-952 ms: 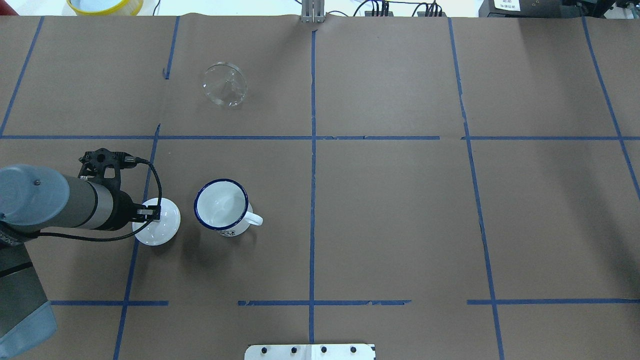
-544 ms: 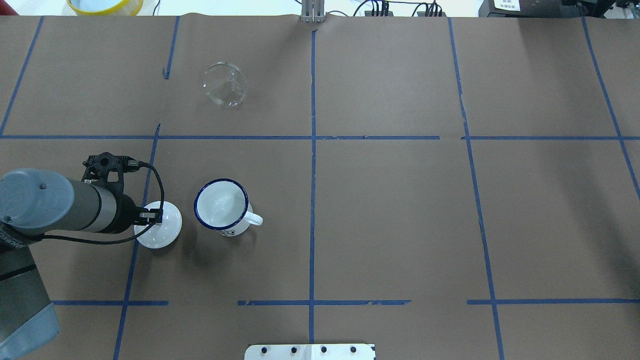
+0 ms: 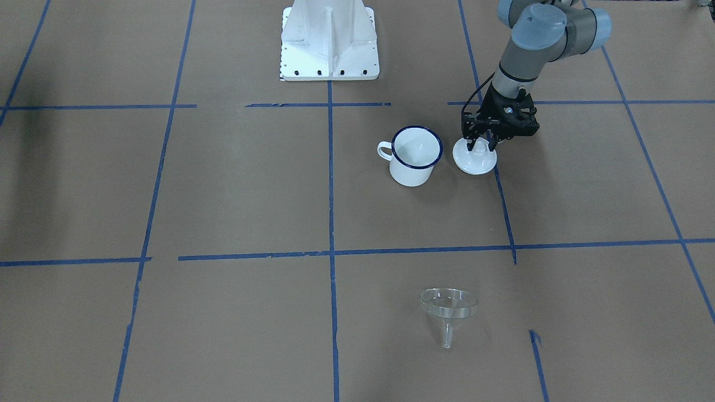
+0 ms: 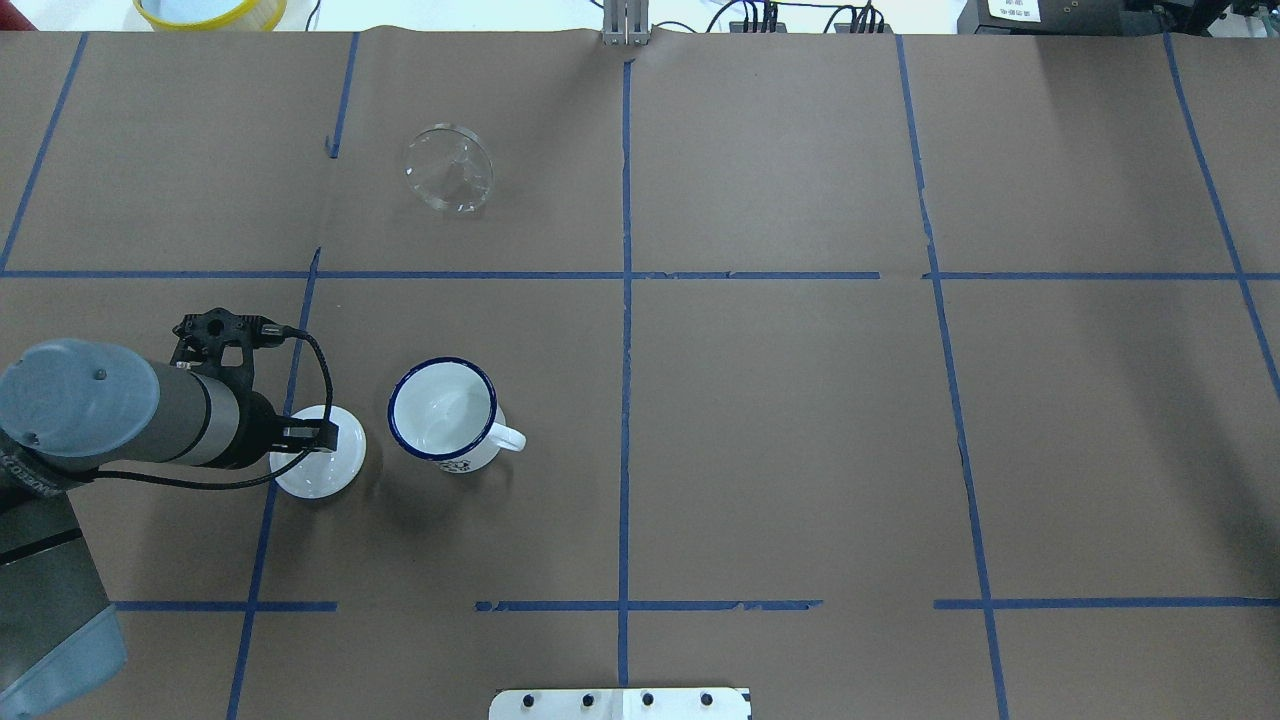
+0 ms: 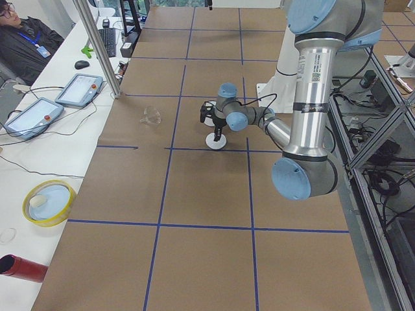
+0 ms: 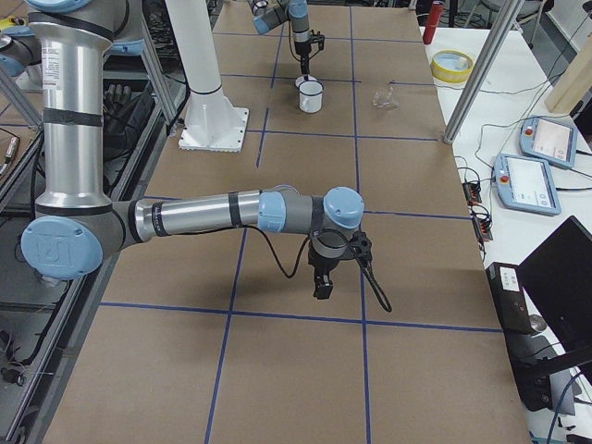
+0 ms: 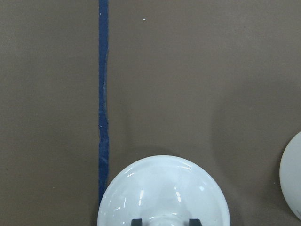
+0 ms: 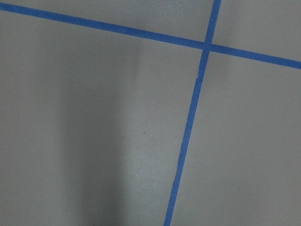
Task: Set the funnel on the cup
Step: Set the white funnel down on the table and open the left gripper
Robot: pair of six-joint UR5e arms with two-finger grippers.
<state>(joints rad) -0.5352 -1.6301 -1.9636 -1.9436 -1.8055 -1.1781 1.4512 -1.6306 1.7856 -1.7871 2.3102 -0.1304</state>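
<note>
The clear funnel [image 4: 449, 168] lies on its side at the far left of the table, also in the front view [image 3: 448, 307]. The white cup with a dark blue rim [image 4: 443, 412] stands upright and empty, handle to the right. My left gripper [image 4: 305, 432] points down just left of the cup, its fingers opening around the knob of a round white lid [image 4: 335, 465]; the wrist view shows the lid [image 7: 164, 188] between both fingers. My right gripper [image 6: 322, 287] hangs low over bare paper far from both things; I cannot tell whether it is open or shut.
Brown paper with blue tape lines covers the table [image 4: 800, 400]. The white robot base [image 3: 329, 39] stands at the near edge. A yellow-rimmed bowl [image 4: 210, 10] sits off the far left corner. Tablets and cables lie beyond the far edge [image 5: 78, 91].
My left arm has come down a little and the gripper with the lid has shifted slightly right and toward the robot. Cup and funnel have not moved.
</note>
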